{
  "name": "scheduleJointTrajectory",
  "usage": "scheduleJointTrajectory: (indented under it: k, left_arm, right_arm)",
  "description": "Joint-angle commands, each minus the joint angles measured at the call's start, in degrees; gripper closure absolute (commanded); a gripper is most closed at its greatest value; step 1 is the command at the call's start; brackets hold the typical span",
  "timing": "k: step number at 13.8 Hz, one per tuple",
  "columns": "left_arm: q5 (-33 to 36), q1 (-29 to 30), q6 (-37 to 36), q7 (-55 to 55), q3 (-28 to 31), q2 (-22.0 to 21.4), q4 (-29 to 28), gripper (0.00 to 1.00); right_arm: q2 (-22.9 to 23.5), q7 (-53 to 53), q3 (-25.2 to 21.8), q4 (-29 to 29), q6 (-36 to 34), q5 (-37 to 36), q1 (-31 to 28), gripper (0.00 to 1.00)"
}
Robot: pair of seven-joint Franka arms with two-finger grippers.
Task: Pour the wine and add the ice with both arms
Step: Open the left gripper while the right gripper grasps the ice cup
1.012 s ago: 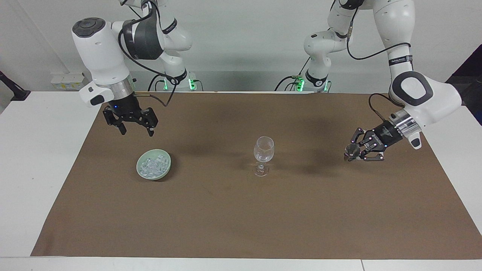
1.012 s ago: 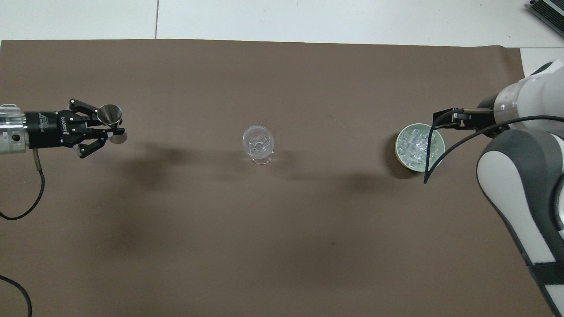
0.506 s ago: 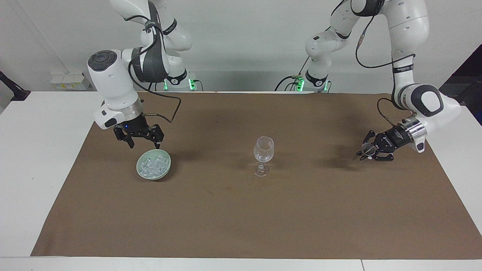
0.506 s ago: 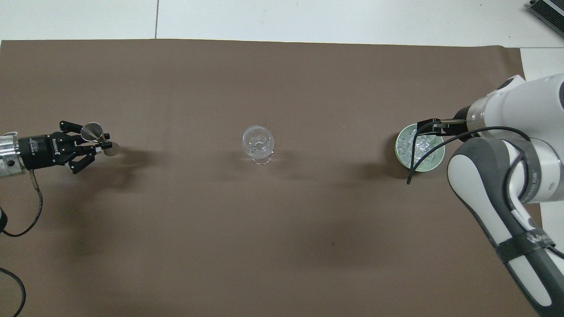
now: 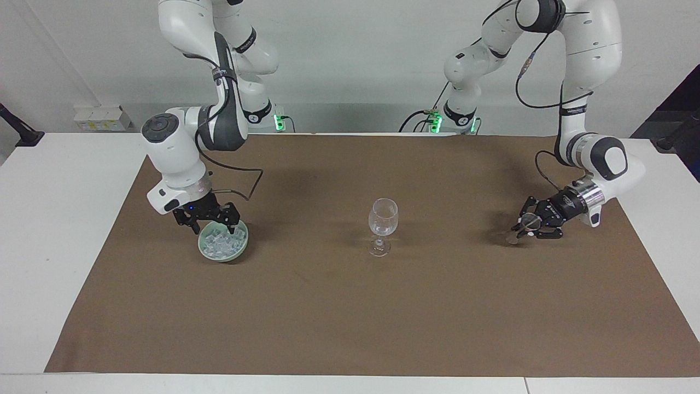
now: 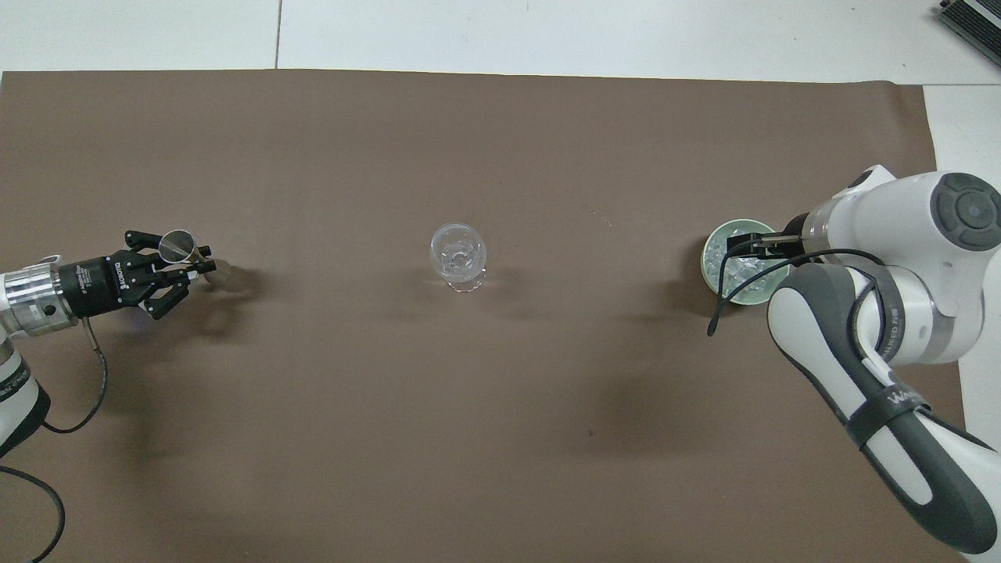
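Note:
A pale green bowl holds the heap of clear ice toward the right arm's end of the brown mat. My right gripper is open, with its fingertips still above the bowl. In the overhead view the right arm covers part of the bowl and the ice. An empty stemmed glass stands mid-mat, also in the overhead view. My left gripper is shut on a small metal jigger, held tilted, low over the mat.
The brown mat covers most of the white table. Black cables hang from both wrists. No bottle shows in either view.
The right gripper has come down but is still above the ice bowl. The left gripper has sunk lower toward the mat with the jigger still in it.

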Motion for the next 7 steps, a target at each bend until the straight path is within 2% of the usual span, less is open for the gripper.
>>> scheduleJointTrajectory:
  k: [1,4,7]
  left_arm:
    - [-1.5,0.7,-0.4,2.7,-0.5,-0.9,-1.5,1.0]
    - [-2.4,0.6,-0.2,5.7,-0.5,-0.8,-2.4,1.0]
    - [-3.4,0.0,0.8,6.6,-0.5,-0.9,-3.3,1.0]
  right_arm:
    - [0.2,-3.0,0.6,-2.3,4.4,-0.1,-1.0,0.0]
    - [0.5,-4.1,0.6,-3.1,5.0,-0.1,-1.1,0.0]
    - [2.8,-6.5,0.6,-3.2,7.6,-0.1,-2.7,0.0]
